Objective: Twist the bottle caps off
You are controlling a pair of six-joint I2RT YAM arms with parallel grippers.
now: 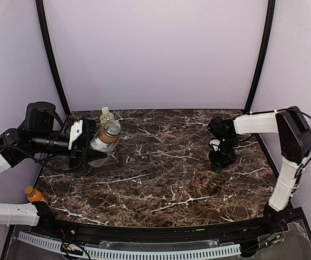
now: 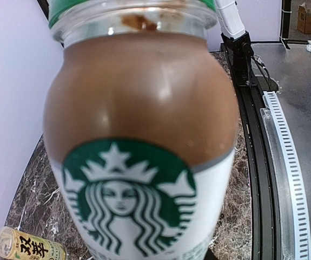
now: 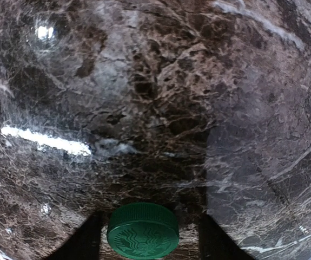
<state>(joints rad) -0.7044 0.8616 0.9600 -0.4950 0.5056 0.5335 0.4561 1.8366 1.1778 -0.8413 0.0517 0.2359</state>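
Observation:
My left gripper (image 1: 88, 144) is shut on the short clear white-labelled bottle (image 1: 104, 140) and holds it tilted above the table's left side. The bottle (image 2: 144, 162) fills the left wrist view, brown drink inside, its mouth uncapped. At the right, my right gripper (image 1: 220, 161) points down at the table with its jaws open. The dark green cap (image 3: 143, 230) lies between them, a gap showing on each side. That cap (image 1: 218, 169) sits on the marble under the fingers (image 3: 214, 241). The yellow-labelled bottle (image 1: 106, 115) stands behind with its cream cap on.
A squat orange bottle (image 1: 34, 194) with its tan cap stands at the near left, beside the left arm's base. The yellow-labelled bottle (image 2: 24, 247) shows low in the left wrist view. The marble table (image 1: 166, 184) ends at a black rail (image 1: 160, 234) in front.

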